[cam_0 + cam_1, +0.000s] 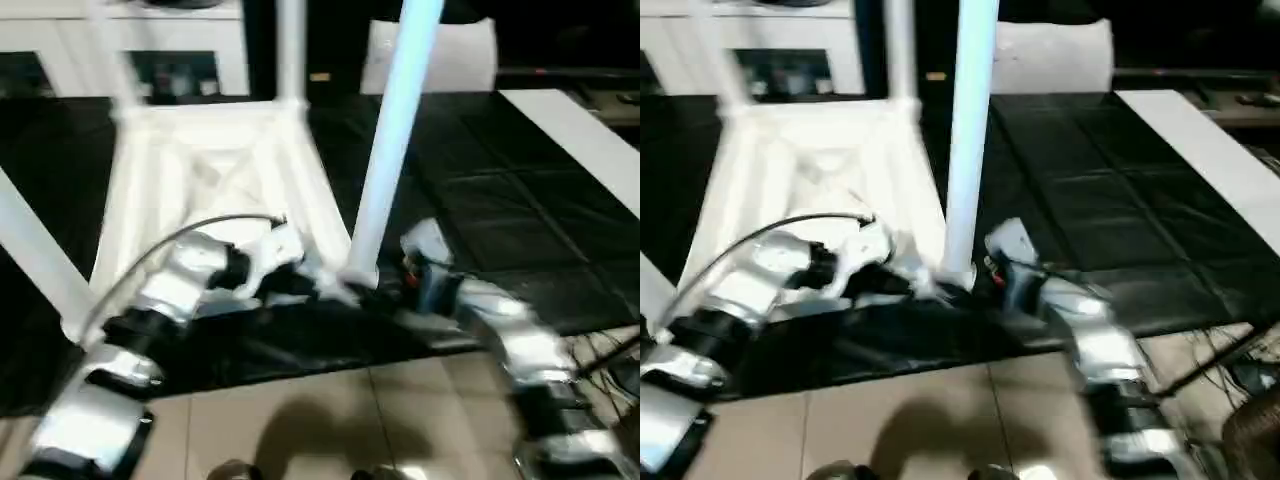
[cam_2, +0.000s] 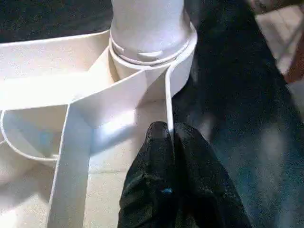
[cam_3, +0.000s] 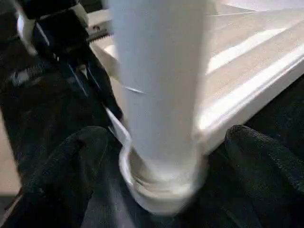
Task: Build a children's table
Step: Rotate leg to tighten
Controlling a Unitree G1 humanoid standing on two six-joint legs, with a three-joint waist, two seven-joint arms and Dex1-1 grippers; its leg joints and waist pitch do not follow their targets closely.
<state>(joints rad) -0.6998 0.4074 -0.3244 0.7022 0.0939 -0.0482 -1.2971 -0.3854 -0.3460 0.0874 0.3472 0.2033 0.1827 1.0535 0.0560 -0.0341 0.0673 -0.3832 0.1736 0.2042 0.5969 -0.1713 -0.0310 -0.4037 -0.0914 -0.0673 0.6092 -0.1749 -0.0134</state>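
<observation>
Here we see the tabletop (image 1: 215, 190) lying upside down on the black mat (image 1: 480, 230), its X-ribbed underside facing up, with white legs standing upright from its corner sockets. The nearest leg (image 1: 395, 130) rises from the near corner socket (image 2: 152, 57) closest to the robot's right side, and the wrist views show its base seated in that round collar. Another leg (image 1: 290, 50) stands at the far corner, and a further one (image 1: 35, 255) slants across the left edge of the head view. Our left gripper (image 2: 168, 137) has its two black fingers pressed together on the thin upright rim of the tabletop, just beside the socket. Our right gripper (image 3: 161, 161) is spread wide, one black finger (image 3: 61, 175) on each side of the leg's base, apart from it and not clamping it. Beyond the mat, a flat white strip (image 1: 575, 140) lies along its right side, a white block (image 1: 450, 55) sits at the back, and beige floor tiles (image 1: 330, 420) run in front.
</observation>
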